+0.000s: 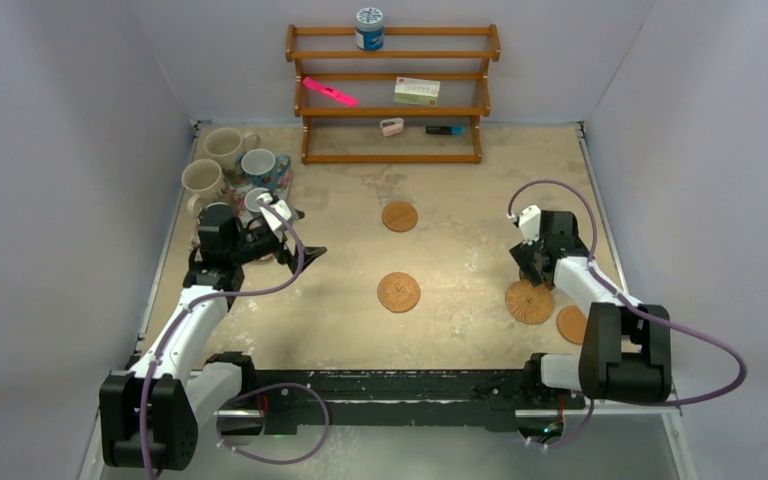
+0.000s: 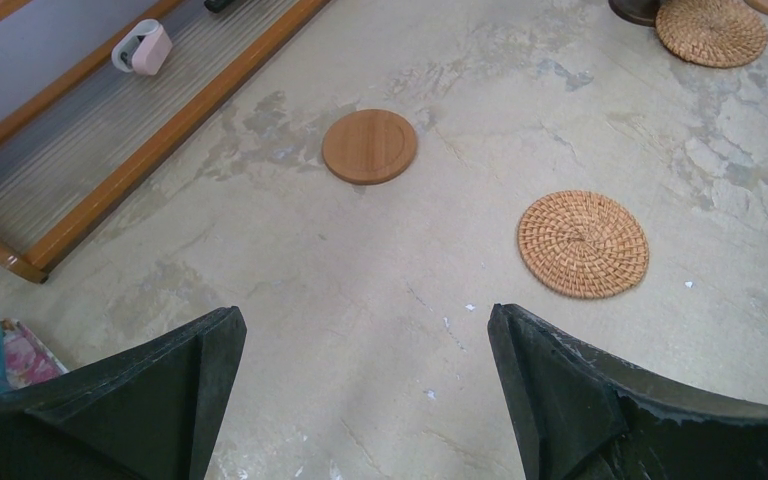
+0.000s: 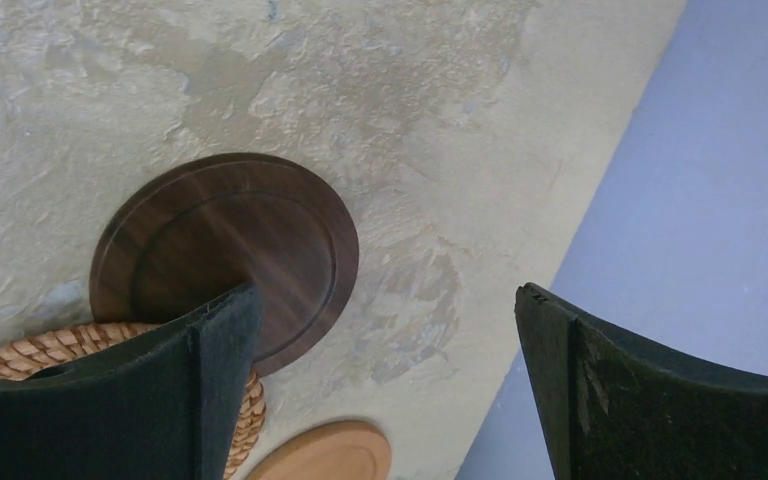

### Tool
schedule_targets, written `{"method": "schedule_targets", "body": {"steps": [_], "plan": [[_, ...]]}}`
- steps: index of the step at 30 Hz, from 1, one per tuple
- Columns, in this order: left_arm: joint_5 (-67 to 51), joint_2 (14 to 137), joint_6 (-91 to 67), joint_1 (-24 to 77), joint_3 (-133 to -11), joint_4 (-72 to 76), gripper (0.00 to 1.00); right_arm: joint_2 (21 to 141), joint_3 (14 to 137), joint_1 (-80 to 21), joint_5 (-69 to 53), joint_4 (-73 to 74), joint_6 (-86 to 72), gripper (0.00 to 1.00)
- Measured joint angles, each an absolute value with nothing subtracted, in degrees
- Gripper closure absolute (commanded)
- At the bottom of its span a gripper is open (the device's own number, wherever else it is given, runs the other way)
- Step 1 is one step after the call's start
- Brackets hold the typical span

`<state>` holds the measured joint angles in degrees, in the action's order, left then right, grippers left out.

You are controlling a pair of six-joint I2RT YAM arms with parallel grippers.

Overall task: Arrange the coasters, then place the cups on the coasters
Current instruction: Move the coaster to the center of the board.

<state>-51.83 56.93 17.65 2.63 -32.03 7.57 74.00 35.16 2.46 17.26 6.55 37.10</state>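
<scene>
Several cups cluster at the far left: two cream cups (image 1: pixel 224 146) (image 1: pixel 202 180), a blue cup (image 1: pixel 263 167) and a small grey cup (image 1: pixel 257 200). My left gripper (image 1: pixel 300 257) (image 2: pixel 365 340) hovers open just right of them, over bare table, with nothing between its fingers. Ahead of it lie a smooth wooden coaster (image 2: pixel 369 146) (image 1: pixel 399 216) and a woven coaster (image 2: pixel 583 243) (image 1: pixel 399 292). My right gripper (image 1: pixel 537 278) (image 3: pixel 385 310) is open, low over a dark brown coaster (image 3: pixel 225 240). Next to it are a second woven coaster (image 1: pixel 529 301) (image 3: pixel 60 340) and a second smooth wooden coaster (image 1: pixel 572 324) (image 3: pixel 325 455).
A wooden rack (image 1: pixel 392 110) stands at the back wall with a blue-and-white canister (image 1: pixel 369 28) on top and small items on its shelves. A floral mat (image 2: pixel 10 352) lies under the cups. The table's right edge and the wall (image 3: pixel 700 200) are close to my right gripper.
</scene>
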Motion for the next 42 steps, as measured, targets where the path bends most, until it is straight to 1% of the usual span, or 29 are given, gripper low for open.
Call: {"method": "schedule_targets", "body": {"steps": [3,12,19,26,34,38,42], "plan": [[-51.8,57.5,17.6,2.6,-32.0,7.5,0.00,75.8,35.3,3.3,15.6,5.7,37.8,0.01],[-51.8,57.8,17.6,2.6,-32.0,6.8,0.00,76.3,36.0,3.3,9.9,5.4,38.2,0.01],[-51.8,57.8,17.7,2.6,-32.0,6.3,0.00,83.0,41.8,1.9,7.4,5.9,37.4,0.01],[-51.8,58.1,17.8,2.6,-32.0,6.3,0.00,87.0,45.1,-7.9,7.9,4.9,36.1,0.01],[-51.8,58.2,17.8,2.6,-32.0,6.3,0.00,95.7,54.8,-14.6,5.9,7.7,32.4,0.01],[-51.8,58.2,17.8,2.6,-32.0,6.3,0.00,96.2,55.1,-19.7,5.6,6.4,32.4,0.01],[-51.7,58.5,18.1,2.6,-32.1,6.3,0.00,94.9,53.9,-23.6,1.5,6.4,32.1,0.01]]}}
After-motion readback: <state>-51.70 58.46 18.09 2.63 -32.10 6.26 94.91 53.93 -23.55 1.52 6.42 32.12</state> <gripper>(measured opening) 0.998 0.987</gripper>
